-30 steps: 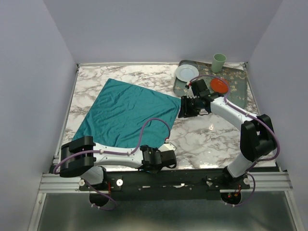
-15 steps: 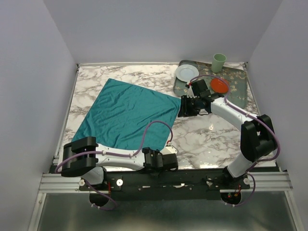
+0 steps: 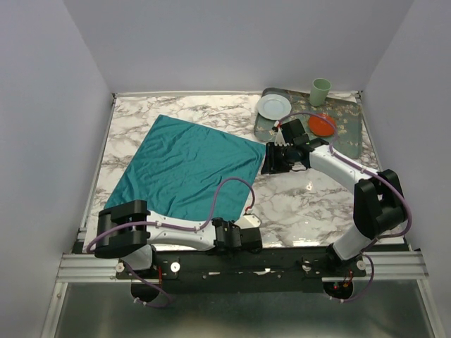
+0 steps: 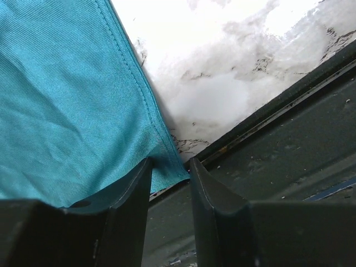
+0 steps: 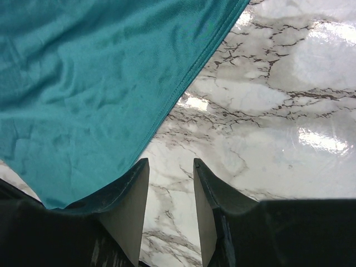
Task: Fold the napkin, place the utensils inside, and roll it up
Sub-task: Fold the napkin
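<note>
The teal napkin (image 3: 187,163) lies spread flat on the marble table. My left gripper (image 3: 239,232) is low at the table's near edge, by the napkin's near corner. In the left wrist view that corner (image 4: 177,172) lies between my open fingertips, midway at the gripper (image 4: 169,168). My right gripper (image 3: 268,158) hangs at the napkin's right corner. In the right wrist view it (image 5: 171,167) is open over bare marble, with the napkin's hem (image 5: 183,89) just left of it. I cannot make out the utensils.
A patterned grey-green tray (image 3: 347,134) sits at the back right with a white plate (image 3: 273,106), an orange-red bowl (image 3: 321,125) and a pale green cup (image 3: 320,91). The dark rail (image 4: 289,150) runs along the table's near edge.
My left gripper has moved a little lower, down by the napkin's near corner. The right arm has barely moved.
</note>
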